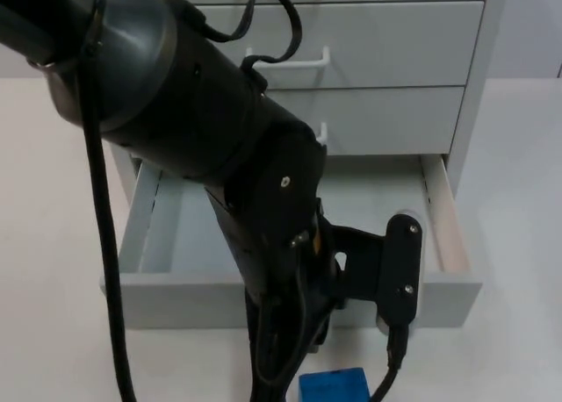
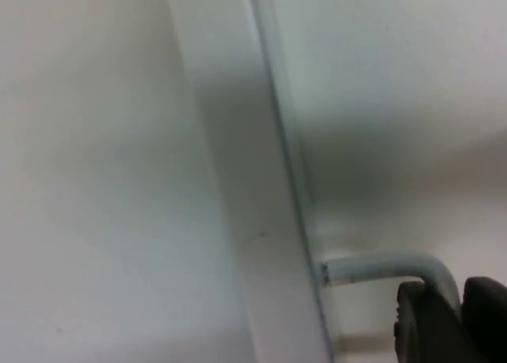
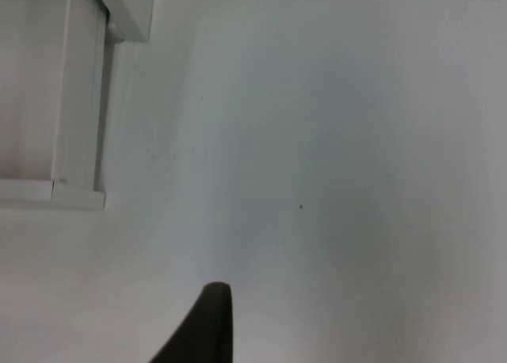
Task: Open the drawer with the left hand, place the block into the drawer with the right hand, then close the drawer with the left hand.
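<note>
The left gripper (image 2: 444, 319) is sitting at the pulled-out pale grey drawer's (image 1: 439, 290) white wire handle (image 2: 388, 265), grip state indeterminable, leaving the cavity behind it ready for the blue block (image 1: 334, 388) lying nearby, while the right arm is waiting.

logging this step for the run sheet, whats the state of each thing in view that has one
bottom drawer: pulled open, nothing seen inside
upper drawers: closed
drawer handle: left gripper at it, fingers against the bar
blue block: on the table in front of the open drawer, not yet placed
right gripper: waiting over bare table beside the drawer's corner
</note>
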Controlling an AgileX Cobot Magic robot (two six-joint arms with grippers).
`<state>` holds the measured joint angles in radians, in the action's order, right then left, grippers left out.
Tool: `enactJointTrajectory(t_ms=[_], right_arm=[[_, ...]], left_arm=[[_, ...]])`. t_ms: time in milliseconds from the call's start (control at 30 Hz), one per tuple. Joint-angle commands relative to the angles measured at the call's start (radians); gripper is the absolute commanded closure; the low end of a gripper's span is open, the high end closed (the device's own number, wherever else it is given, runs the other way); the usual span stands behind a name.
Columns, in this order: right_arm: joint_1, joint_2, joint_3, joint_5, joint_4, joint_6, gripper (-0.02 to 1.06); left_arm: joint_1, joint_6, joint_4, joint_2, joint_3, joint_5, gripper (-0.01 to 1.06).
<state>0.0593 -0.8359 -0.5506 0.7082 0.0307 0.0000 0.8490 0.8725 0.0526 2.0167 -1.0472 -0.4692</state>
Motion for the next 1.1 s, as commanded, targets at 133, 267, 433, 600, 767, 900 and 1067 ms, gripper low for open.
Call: enactJointTrajectory(t_ms=[133,267,433,600,767,900,1067], right_arm=[[-0.005,0.002,-0.007,0.001,0.001,-0.012,-0.01],[-0.005,0.002,-0.007,0.001,0.004,-0.008,-0.01],[-0.005,0.002,-0.007,0.001,0.008,-0.008,-0.01],[-0.005,0.002,-0.007,0.003,0.028,-0.008,-0.01],[-0.005,0.002,-0.007,0.005,0.032,-0.008,-0.01],[-0.005,0.002,-0.007,0.005,0.032,-0.008,-0.01],[-0.005,0.002,-0.007,0.005,0.032,-0.008,-0.01]], left_arm=[[0.022,0.001,-0.017,0.016,0.017,-0.025,0.45],[0.022,-0.005,-0.013,-0.017,0.015,-0.039,0.25],[0.022,-0.021,-0.01,-0.076,0.015,-0.004,0.25],[0.022,-0.025,-0.008,-0.146,0.015,0.013,0.25],[0.022,-0.092,0.024,-0.227,0.015,0.004,0.25],[0.022,-0.178,0.071,-0.293,0.015,-0.019,0.25],[0.022,-0.253,0.081,-0.366,0.015,-0.094,0.25]])
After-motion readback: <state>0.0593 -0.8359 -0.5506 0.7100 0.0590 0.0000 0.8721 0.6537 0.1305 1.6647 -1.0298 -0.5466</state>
